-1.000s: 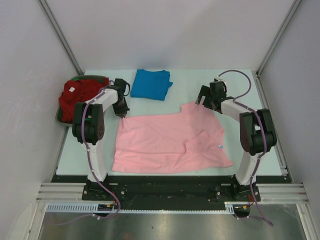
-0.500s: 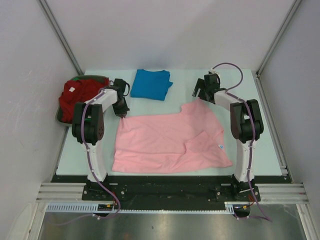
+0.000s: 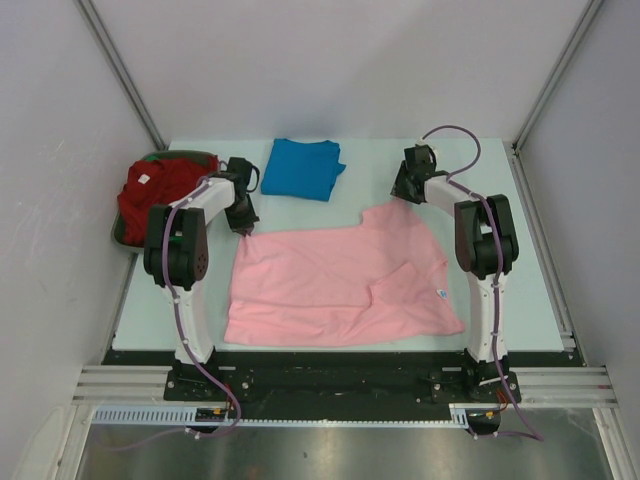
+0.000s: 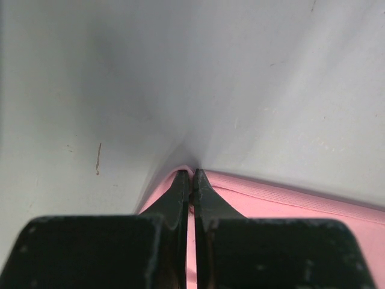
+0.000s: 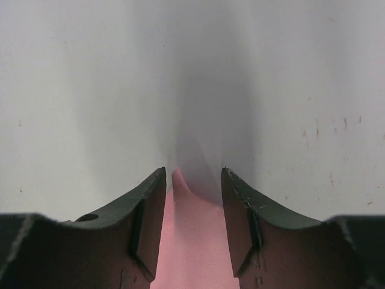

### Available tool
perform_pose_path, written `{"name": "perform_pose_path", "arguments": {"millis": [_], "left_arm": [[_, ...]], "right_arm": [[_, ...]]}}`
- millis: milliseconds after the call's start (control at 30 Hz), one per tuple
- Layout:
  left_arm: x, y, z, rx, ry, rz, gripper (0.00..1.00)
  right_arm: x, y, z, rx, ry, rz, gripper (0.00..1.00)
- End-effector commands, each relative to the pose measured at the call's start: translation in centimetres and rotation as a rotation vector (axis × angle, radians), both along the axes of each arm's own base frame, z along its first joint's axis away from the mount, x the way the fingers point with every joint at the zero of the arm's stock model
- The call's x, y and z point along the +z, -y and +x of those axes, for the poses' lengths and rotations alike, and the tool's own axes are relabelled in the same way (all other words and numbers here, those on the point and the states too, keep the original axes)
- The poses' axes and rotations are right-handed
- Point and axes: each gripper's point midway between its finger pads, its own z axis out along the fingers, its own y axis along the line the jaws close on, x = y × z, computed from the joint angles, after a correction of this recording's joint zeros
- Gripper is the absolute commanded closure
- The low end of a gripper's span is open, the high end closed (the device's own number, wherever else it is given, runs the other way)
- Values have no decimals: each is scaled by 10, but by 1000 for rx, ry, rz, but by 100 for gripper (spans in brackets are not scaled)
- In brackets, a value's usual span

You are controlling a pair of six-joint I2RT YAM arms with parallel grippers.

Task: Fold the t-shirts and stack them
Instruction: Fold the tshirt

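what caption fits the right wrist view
Open right end effector straddling a corner of the pink t-shirt on the table.

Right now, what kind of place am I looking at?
Probably a robotics lab test cell, not a laundry: a left arm and right arm bolted to a pale table, plain white panel walls closing it in, and a pink t-shirt spread out for folding.

The whole surface [image 3: 380, 160] is seen from high above and behind, the pink t-shirt [image 3: 335, 285] at centre. Each wrist view is taken very close at one far corner of that shirt, shared with the overhead view.
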Motion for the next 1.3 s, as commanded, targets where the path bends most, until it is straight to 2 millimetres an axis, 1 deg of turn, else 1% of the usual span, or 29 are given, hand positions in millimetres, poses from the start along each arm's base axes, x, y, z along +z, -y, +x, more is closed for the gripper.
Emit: {"name": "perform_pose_path", "arguments": {"millis": [0,133,233,267,333,367,433,533,600,633,667,700,733,767,800,833,867,900,933,967,1000,1033,1067,1100,1133,1167,1200,1233,1267], "left_arm": [[12,1,2,-13,29,-26,99],[11,2,1,-13,24,-28,99],[10,3,1,-14,24,-29,98],[10,3,1,-14,24,-29,98],[10,2,1,-10,23,-27,98],[9,2,0,-10,20,-27,98],[12,3,0,-9,28,-30,98],[21,2,3,-3,54,-34,99],[27,4,4,-6,69,-38,99],[30,3,3,-5,73,-42,99],[36,4,3,-9,87,-43,99],[39,4,3,-9,93,-45,99],[41,3,3,-9,96,-44,100],[47,3,2,-13,112,-44,100],[49,2,0,-16,120,-43,100],[48,2,-2,-18,127,-41,100],[51,0,-3,-16,134,-33,100],[59,0,-4,-18,152,-38,100],[62,1,-5,-20,161,-42,100],[64,1,-8,-16,161,-46,100],[71,2,-9,-19,177,-51,100],[74,1,-11,-19,182,-52,100],[73,1,-15,-23,179,-50,100],[76,0,-17,-26,190,-50,100],[77,0,-23,-31,194,-50,100],[79,-1,-28,-32,197,-49,100],[80,-2,-30,-33,203,-49,100],[82,-3,-38,-32,208,-50,100],[84,-3,-41,-33,217,-52,100]], "right_arm": [[-11,7,-9,-25,-55,-23,53],[-12,8,-14,-27,-55,-31,54],[-15,9,-16,-26,-62,-36,68],[-16,9,-16,-22,-66,-35,78],[-17,8,-16,-24,-69,-33,90],[-19,8,-17,-27,-74,-31,100],[-17,9,-17,-36,-71,-31,100],[-1,11,-17,-45,-36,-49,100],[25,16,-15,-60,17,-60,100],[28,19,-20,-60,19,-70,100],[37,21,-22,-62,37,-75,100],[61,22,-23,-71,84,-73,100],[70,24,-24,-71,100,-73,100],[73,25,-31,-69,101,-80,100],[92,25,-35,-71,127,-75,100],[99,27,-39,-74,136,-74,100],[98,28,-47,-76,127,-77,100],[116,29,-53,-76,154,-75,100],[119,29,-59,-79,159,-79,100],[117,33,-68,-84,149,-93,100],[120,33,-75,-86,148,-96,100],[135,33,-82,-87,176,-91,100],[138,36,-89,-95,178,-107,100],[129,36,-102,-93,155,-125,100],[141,39,-110,-103,179,-126,100],[139,39,-119,-102,171,-132,100],[131,41,-130,-104,150,-137,100],[142,40,-140,-100,176,-132,100],[143,43,-148,-110,176,-145,100]]}}
